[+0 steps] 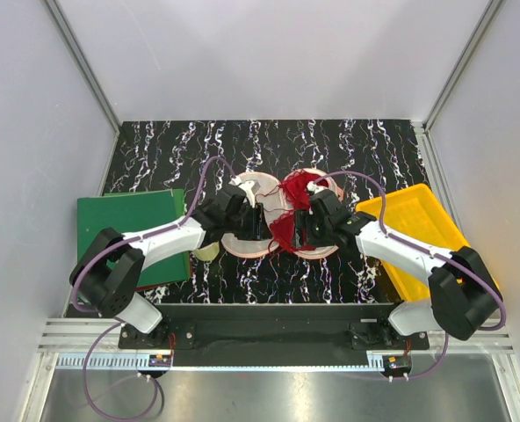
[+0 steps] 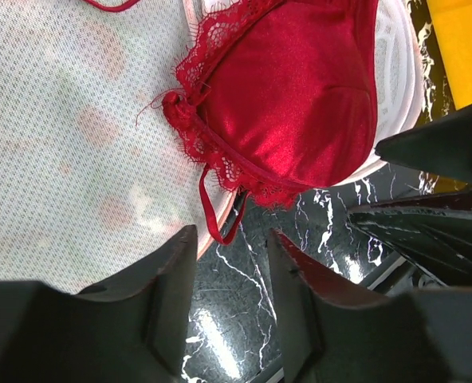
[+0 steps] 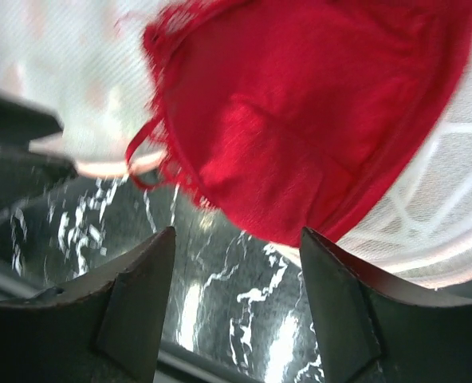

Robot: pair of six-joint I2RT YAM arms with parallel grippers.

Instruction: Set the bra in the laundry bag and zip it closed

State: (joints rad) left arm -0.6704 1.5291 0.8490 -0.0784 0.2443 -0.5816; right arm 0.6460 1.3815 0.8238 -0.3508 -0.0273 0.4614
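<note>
The laundry bag [image 1: 258,195] lies open in the middle of the table, its white mesh lining facing up [image 2: 68,136]. The red lacy bra [image 1: 291,211] lies across the bag's middle and right half, hanging over its near rim; it shows in the left wrist view [image 2: 292,112] and the right wrist view [image 3: 316,104]. My left gripper [image 2: 232,239] is open and empty, just in front of the bag's near edge by a red strap loop [image 2: 216,215]. My right gripper [image 3: 236,239] is open and empty, just in front of the bra's hanging cup.
A yellow plastic tray [image 1: 418,233] stands at the right behind my right arm. A green board [image 1: 128,220] lies at the left under my left arm. A pale round object [image 1: 206,251] sits by the bag's near left rim. The table is black marbled.
</note>
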